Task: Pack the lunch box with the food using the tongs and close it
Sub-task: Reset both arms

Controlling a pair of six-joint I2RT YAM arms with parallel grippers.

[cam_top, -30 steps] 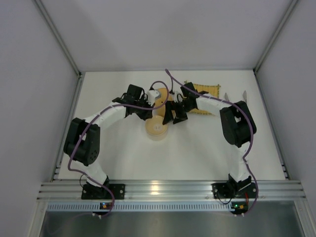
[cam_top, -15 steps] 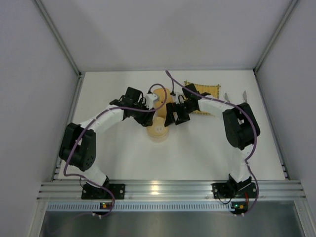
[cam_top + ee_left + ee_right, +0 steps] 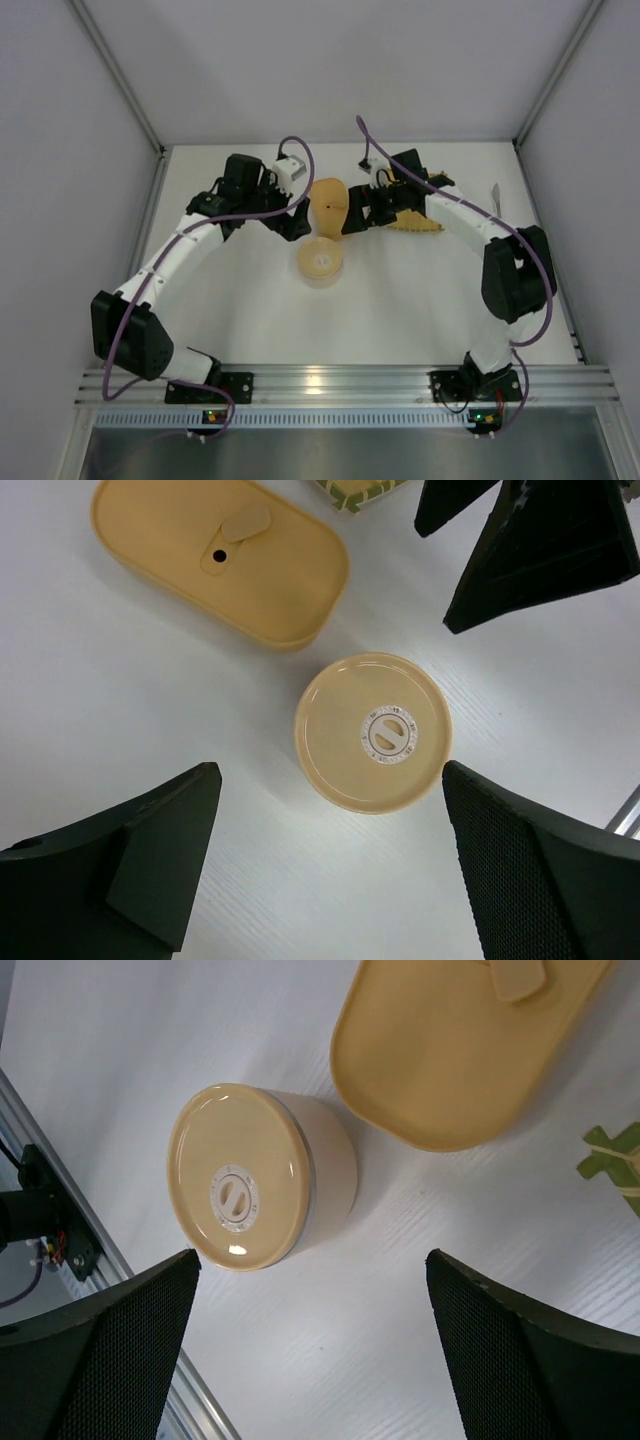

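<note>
The oval yellow lunch box [image 3: 328,203] lies with its lid on, seen too in the left wrist view [image 3: 225,565] and the right wrist view [image 3: 460,1050]. No food shows in any view. My left gripper [image 3: 288,220] hangs open just left of the box, nothing between its fingers [image 3: 327,780]. Just right of the box, my right gripper [image 3: 358,214] is open and empty too [image 3: 310,1260]. One slim silvery end of the tongs [image 3: 495,191] shows at the far right, with the rest hidden behind the right arm.
A round yellow container [image 3: 320,262] with a dial lid stands just in front of the lunch box [image 3: 373,732] [image 3: 240,1175]. The yellow woven mat [image 3: 418,218] lies partly under the right arm. The aluminium rail [image 3: 320,383] runs along the near edge.
My left gripper has opened wide and drawn back to the left of the lunch box. The right arm has moved up. The closed lunch box now shows uncovered.
</note>
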